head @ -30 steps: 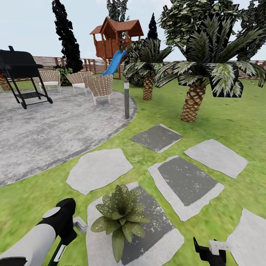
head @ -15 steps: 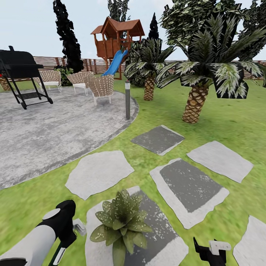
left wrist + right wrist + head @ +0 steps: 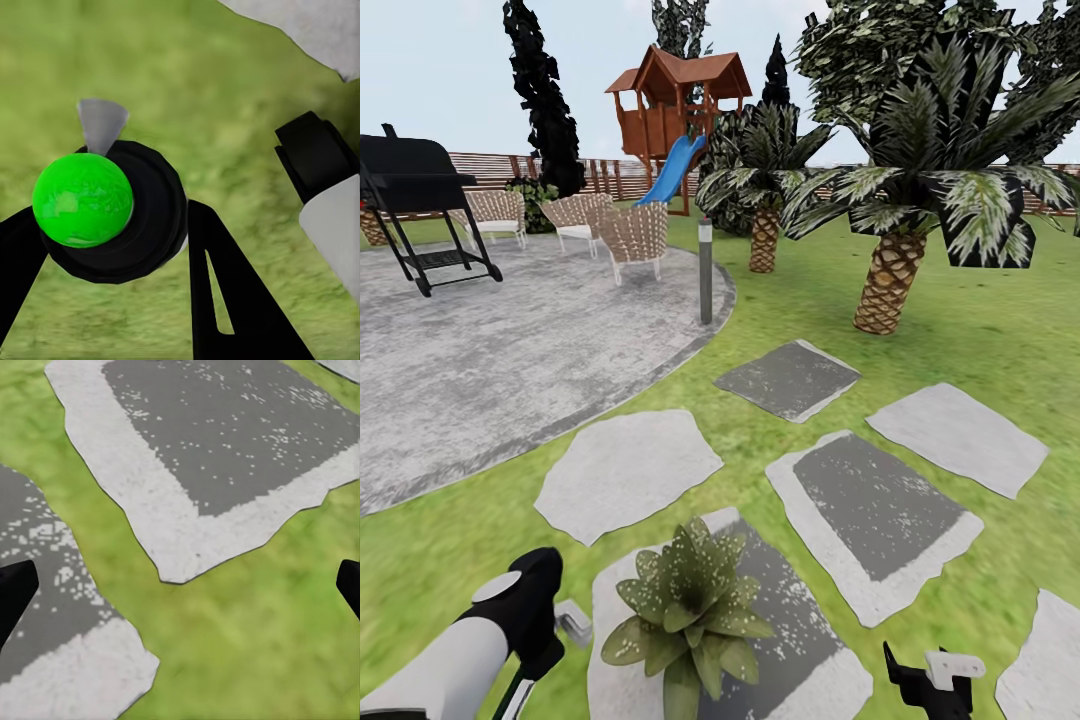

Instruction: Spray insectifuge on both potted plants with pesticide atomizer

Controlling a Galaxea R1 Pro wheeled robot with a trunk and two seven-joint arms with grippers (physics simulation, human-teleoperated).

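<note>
Head view: against the frame of half a second ago, the whole scene is seen shifted very slightly, which is camera motion; the potted plant (image 3: 688, 612) is found a touch lower. The garden lawn (image 3: 1000, 340) lies open to the right, bounded far off by the wooden fence (image 3: 560, 172); the round grey patio (image 3: 490, 350) takes the left. Grey stepping stones (image 3: 875, 510) are spread near and right, grass strips between them. The plant, dotted with whitish insectifuge (image 3: 705, 535), sits on the nearest stone. The left gripper (image 3: 112, 247) is closed around the pesticide atomizer (image 3: 84, 200), just left of the plant. The right gripper (image 3: 180, 585) is held wide apart and empty over grass.
</note>
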